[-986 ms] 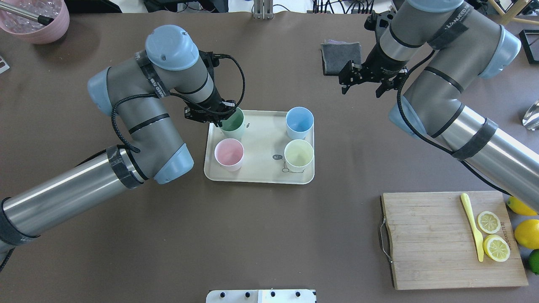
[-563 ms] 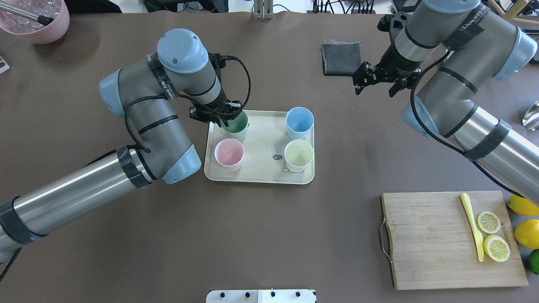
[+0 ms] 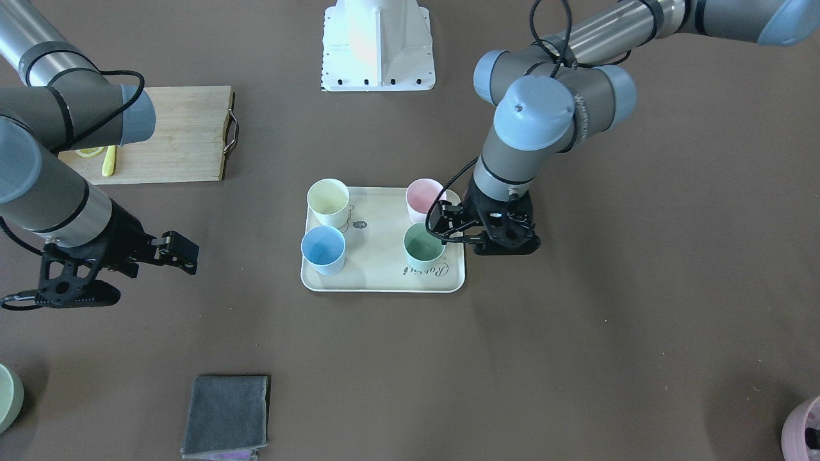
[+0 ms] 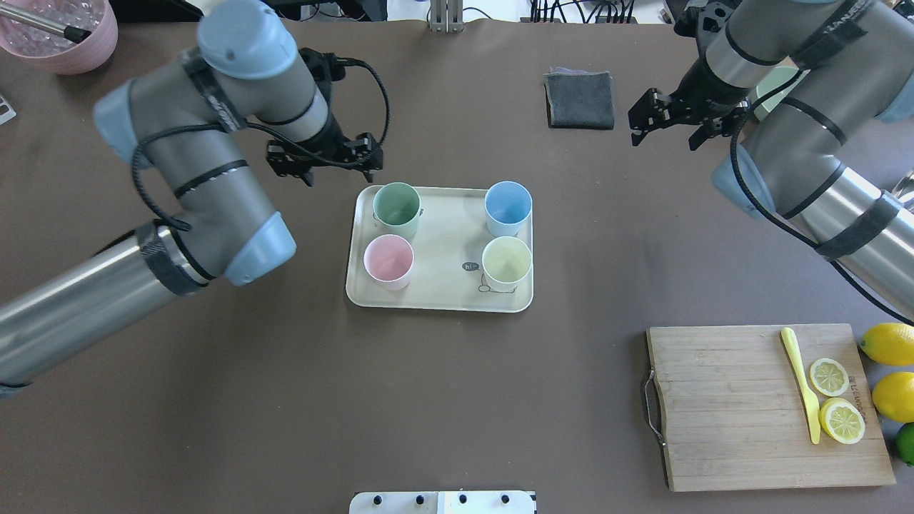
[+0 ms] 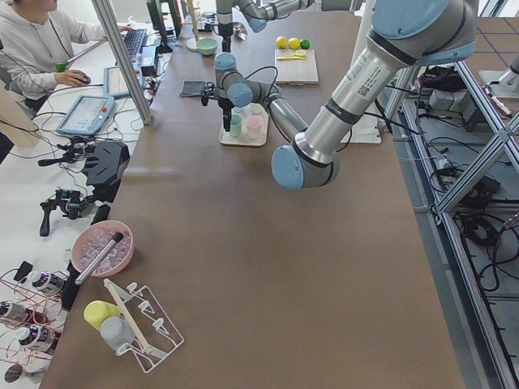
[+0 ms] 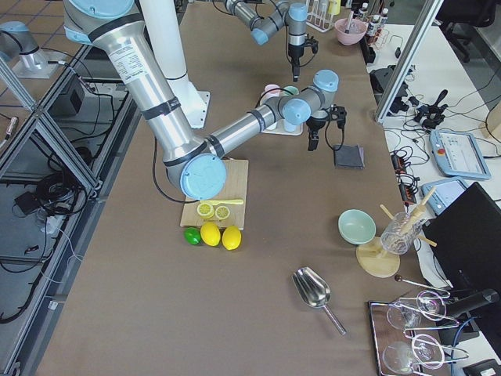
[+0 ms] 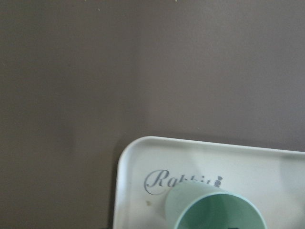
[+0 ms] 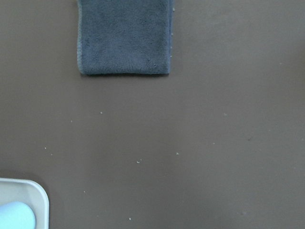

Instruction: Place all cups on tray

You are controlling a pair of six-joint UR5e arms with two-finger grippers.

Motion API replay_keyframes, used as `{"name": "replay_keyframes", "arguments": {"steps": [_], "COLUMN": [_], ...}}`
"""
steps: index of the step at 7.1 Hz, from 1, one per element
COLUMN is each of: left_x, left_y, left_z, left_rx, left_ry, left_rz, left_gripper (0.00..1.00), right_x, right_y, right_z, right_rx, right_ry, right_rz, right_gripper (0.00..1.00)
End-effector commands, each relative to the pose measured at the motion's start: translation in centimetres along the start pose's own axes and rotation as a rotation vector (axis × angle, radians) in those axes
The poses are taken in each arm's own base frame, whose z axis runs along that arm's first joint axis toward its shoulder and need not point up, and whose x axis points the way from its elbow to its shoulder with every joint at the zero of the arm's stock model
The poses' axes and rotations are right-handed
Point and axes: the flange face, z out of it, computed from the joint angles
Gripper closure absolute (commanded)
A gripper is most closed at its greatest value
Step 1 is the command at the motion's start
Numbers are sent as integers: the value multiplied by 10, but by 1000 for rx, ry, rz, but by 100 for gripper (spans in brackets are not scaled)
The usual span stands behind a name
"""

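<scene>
Mauve pot [image 4: 96, 51], well off the far-left of the tray [image 4: 446, 239]: holds clear lumps and a metal rod with a dark tip. Left gripper [image 4: 338, 173], just beyond the tray's far-left corner: jaws spread, nothing between them, apart from the nearest cup. Tray, cream, rounded corners: holds four cups, all upright with mouths up, one toward each corner. Mint green cup [image 4: 396, 208], far-left corner, standing over the end of the "Rabbit" script. Pale pink cup [image 4: 388, 260], near-left corner. Light blue cup [image 4: 508, 207], far-right corner. Pale yellow cup [image 4: 506, 263], near-right corner, beside the small drawing. Grey folded cloth [image 4: 579, 99], beyond the tray's far-right corner, flat on the table. Right gripper [image 4: 664, 139], further right of the tray than the cloth: jaws spread, holding nothing. Wooden cutting board [image 4: 728, 414], near-right of the tray, well apart: carries a yellow knife [image 4: 801, 384] and two lemon halves [image 4: 828, 376], cut faces up. Two whole lemons [image 4: 885, 350] and a lime [image 4: 907, 442], just past the board's right edge.
</scene>
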Motion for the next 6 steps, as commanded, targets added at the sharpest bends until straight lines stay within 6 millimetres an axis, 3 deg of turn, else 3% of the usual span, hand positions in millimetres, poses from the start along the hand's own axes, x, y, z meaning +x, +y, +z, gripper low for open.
{"name": "replay_keyframes", "arguments": {"steps": [1,2,3,4,5,6], "left_x": [-149,-220,-292,-366,-429,-470], "left_y": [-22,-21,-28,-22,-8,18], "left_z": [-66,-79,-101,-113,-126,-115], "left_rx": [26,16,24,12,-2,-59], "left_ry": [-106,-132,-177,-218,-246,-197], "left_rz": [123,183,238,279,289,235], "left_gripper": [2,2,2,2,2,2], "right_x": [95,156,203,251,298,333], "right_y": [-6,-3,6,17,33,45], "right_z": [-13,-23,-29,-40,-45,-51], "right_rx": [1,-11,-12,-2,-6,-1], "right_ry": [31,29,43,59,77,98], "right_rz": [-71,-110,-105,-90,-115,-105], "right_gripper": [0,0,0,0,0,0]}}
